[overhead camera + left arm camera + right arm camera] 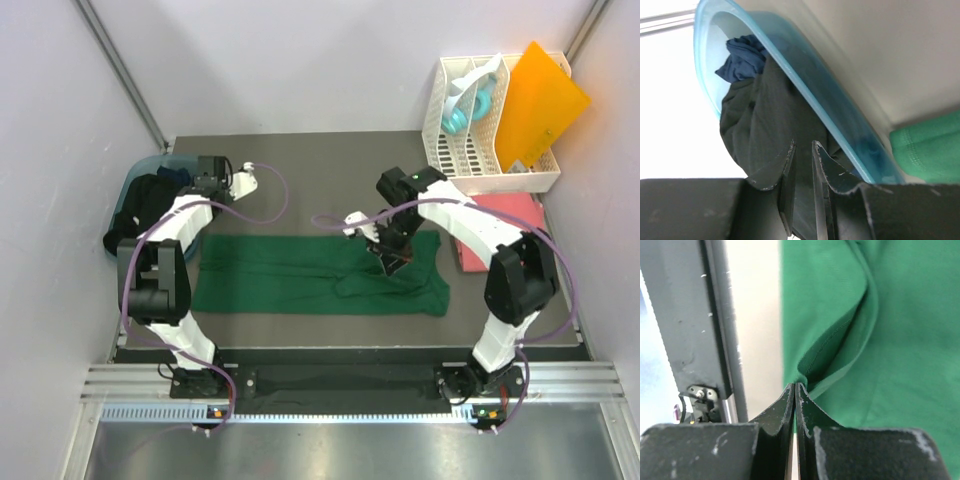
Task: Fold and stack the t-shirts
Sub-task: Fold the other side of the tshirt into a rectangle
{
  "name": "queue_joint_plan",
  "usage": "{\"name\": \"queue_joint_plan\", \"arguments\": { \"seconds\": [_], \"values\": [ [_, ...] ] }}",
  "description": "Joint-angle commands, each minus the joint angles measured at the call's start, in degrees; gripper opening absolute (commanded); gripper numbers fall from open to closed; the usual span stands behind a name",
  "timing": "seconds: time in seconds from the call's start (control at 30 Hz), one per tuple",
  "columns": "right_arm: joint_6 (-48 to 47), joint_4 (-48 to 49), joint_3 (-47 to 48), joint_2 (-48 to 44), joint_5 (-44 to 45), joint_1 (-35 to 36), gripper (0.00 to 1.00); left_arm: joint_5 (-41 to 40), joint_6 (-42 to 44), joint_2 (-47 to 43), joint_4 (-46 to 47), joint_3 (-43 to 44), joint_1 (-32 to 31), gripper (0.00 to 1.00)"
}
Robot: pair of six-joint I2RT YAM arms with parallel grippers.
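Green t-shirt [290,275] spread on counter [300,165], centre. Right fingers [781,412] closed, pinching its raised fold near right end. We judge: lift little, carry fold left, keep hem straight. Left fingers [775,170] narrowly apart by dark shirt [760,120] draped over blue tub [855,140] rim, far left; we cannot tell grip.

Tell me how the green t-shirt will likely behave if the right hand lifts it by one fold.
Probably floppy: the green t-shirt lies flat yet puckers into a ridge at the right hand, whose tips are closed. It looks thin, so likely light. Lifted from one point, it would probably hang and drag, not stay flat.
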Motion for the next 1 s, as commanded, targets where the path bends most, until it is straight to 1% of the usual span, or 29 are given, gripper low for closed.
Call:
{"name": "queue_joint_plan", "arguments": {
  "seconds": [0.0,0.2,0.33,0.47,0.67,0.7,0.73,0.77,0.8,0.83,0.87,0.9,0.97],
  "values": [
    [-0.15,-7.49,-2.68,-8.38,1.29,3.02,0.0,0.97,0.09,0.62,2.46,3.08,-0.33,0.24],
    [0.99,-7.49,-6.55,-12.96,3.58,7.42,0.0,1.32,0.17,0.97,2.81,3.17,-0.69,0.24],
    [1.61,-7.4,-9.37,-14.1,3.49,10.84,0.0,1.5,0.44,1.32,3.25,3.26,-0.86,0.24],
    [1.26,-7.31,-14.37,-15.25,3.85,12.78,0.0,1.68,1.05,1.41,3.51,3.52,-0.86,0.24],
    [0.73,-7.31,-17.28,-16.21,4.99,14.01,0.0,1.85,1.49,1.15,3.87,3.26,-0.86,0.24],
    [0.73,-7.23,-17.2,-16.21,5.16,14.1,0.04,1.85,1.49,1.06,3.95,3.17,-0.86,0.24],
    [0.64,-7.23,-16.76,-16.04,5.25,14.19,0.21,1.85,1.32,1.06,3.96,3.08,-0.86,0.24],
    [0.73,-6.53,-15.62,-16.04,5.78,14.02,0.3,1.85,1.4,1.15,3.96,3.0,-0.86,0.24],
    [1.16,-5.65,-14.74,-15.86,6.3,13.93,0.37,2.11,1.23,1.06,4.04,2.99,-0.86,0.24],
    [1.95,-4.34,-13.78,-15.69,6.66,12.71,0.45,2.38,0.88,1.06,3.87,3.08,-0.95,0.24],
    [3.0,-1.98,-11.24,-15.25,6.49,11.57,0.48,2.73,0.35,1.06,3.61,3.08,-0.95,0.24],
    [4.06,-0.39,-9.91,-13.68,6.57,8.6,0.49,3.17,0.18,0.97,2.82,3.08,-1.04,0.24],
    [7.48,4.78,-6.06,-10.26,6.23,5.16,0.5,5.01,-0.62,0.71,1.67,2.47,-1.74,0.24]
  ]
}}
